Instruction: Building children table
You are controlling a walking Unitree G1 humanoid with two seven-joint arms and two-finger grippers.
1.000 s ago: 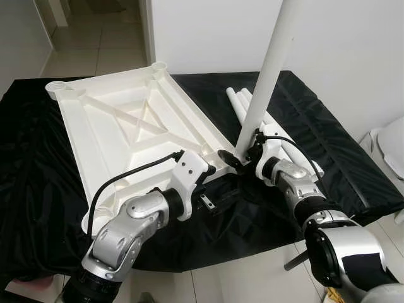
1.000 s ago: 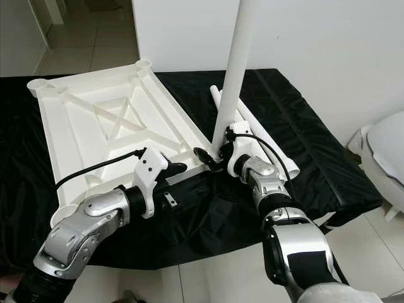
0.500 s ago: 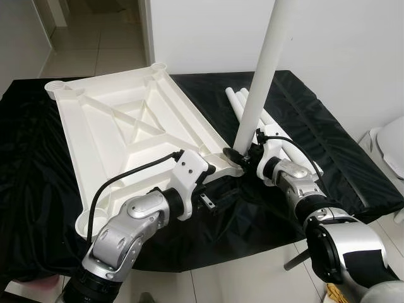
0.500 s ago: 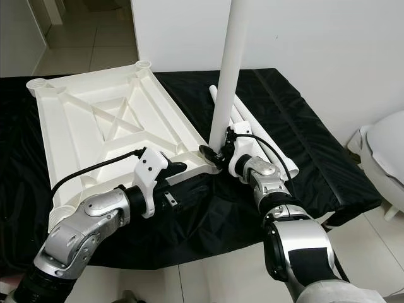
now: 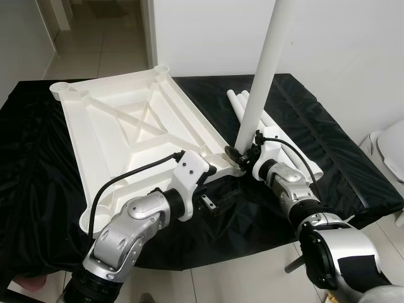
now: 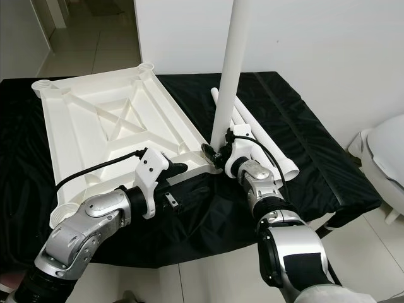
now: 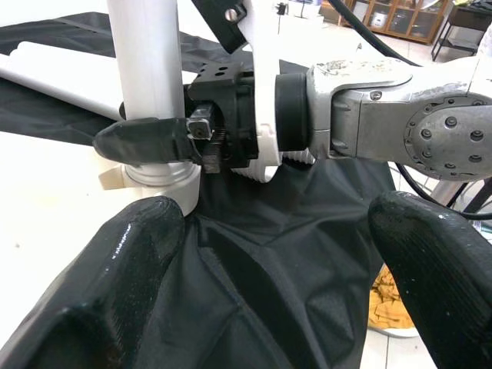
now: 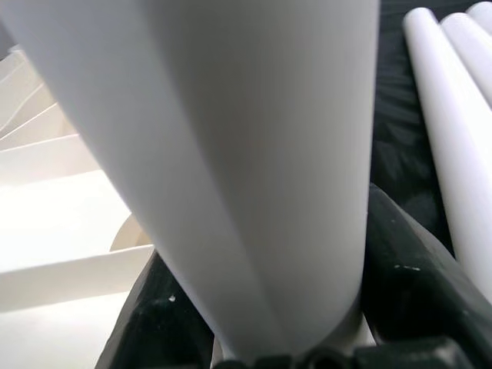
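The white plastic tabletop [image 5: 126, 132] lies upside down on the black cloth. A white leg tube [image 5: 262, 76] stands nearly upright with its foot at the tabletop's near right corner socket [image 7: 157, 175]. My right gripper [image 5: 238, 153] is shut on the tube just above the socket. One of its fingers [image 7: 146, 138] wraps the tube's base. My left gripper [image 6: 184, 182] is open and low over the cloth beside that corner, its fingers spread wide and holding nothing. Spare white legs [image 6: 265, 142] lie on the cloth behind the right gripper.
The black cloth [image 5: 353, 164] covers a low table whose front edge lies just below my arms. A white wall rises right behind it. A doorway to a tiled floor opens at the back left. A white rounded object [image 5: 392, 145] stands to the right.
The tabletop's near right corner has slid toward the leg, so the leg's foot now stands at the socket. The leg has tipped more upright. The view shifted slightly.
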